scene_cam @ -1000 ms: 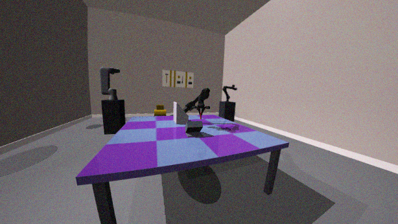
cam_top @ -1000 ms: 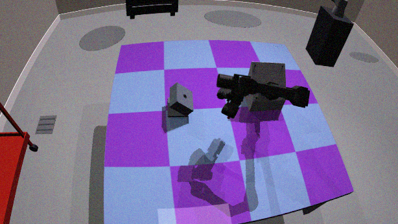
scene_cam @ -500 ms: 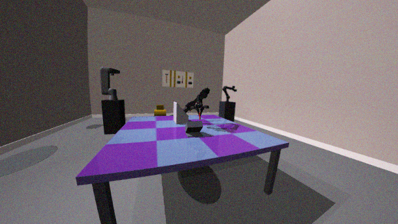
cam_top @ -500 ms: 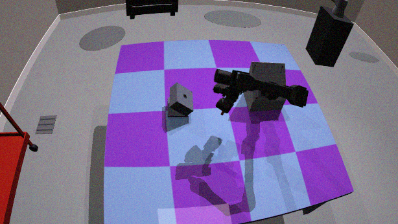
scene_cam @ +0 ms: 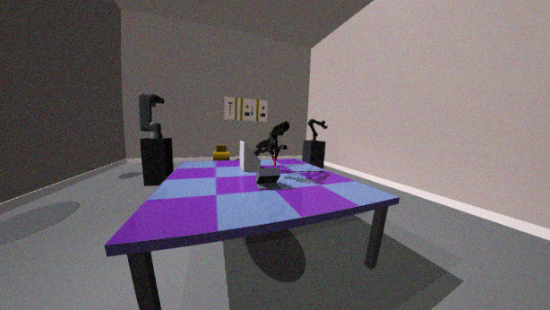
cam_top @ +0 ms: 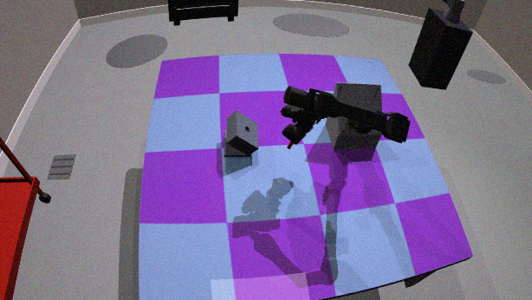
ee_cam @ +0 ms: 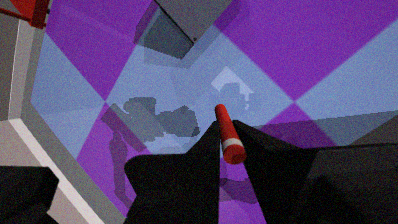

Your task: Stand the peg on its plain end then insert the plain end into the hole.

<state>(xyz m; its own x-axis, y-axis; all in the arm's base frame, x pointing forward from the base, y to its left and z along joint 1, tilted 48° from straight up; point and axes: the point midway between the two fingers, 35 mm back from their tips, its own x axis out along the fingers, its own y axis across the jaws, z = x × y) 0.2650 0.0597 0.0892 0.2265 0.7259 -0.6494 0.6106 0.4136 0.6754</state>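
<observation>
My gripper [cam_top: 293,140] [scene_cam: 274,155] [ee_cam: 224,124] is shut on the red peg [cam_top: 289,145] [scene_cam: 274,160] [ee_cam: 228,131] and holds it above the table. In the wrist view the white band [ee_cam: 231,143] is near the peg end closer to the camera, and the plain end points away between the fingertips. The sloped panel [cam_top: 239,127] [scene_cam: 268,175] [ee_cam: 200,17] stands on the table, apart from the peg; in the top view it is left of the gripper. Its dark hole [cam_top: 247,128] shows in that view. The wrist view shows only part of the panel block, at the top.
The checkered table [cam_top: 182,186] [scene_cam: 179,215] carries the panel and the arm's grey base block [cam_top: 359,93] [scene_cam: 244,157]. The arm's shadows lie on the table. A red cart [cam_top: 15,217] stands on the floor at the left of the top view.
</observation>
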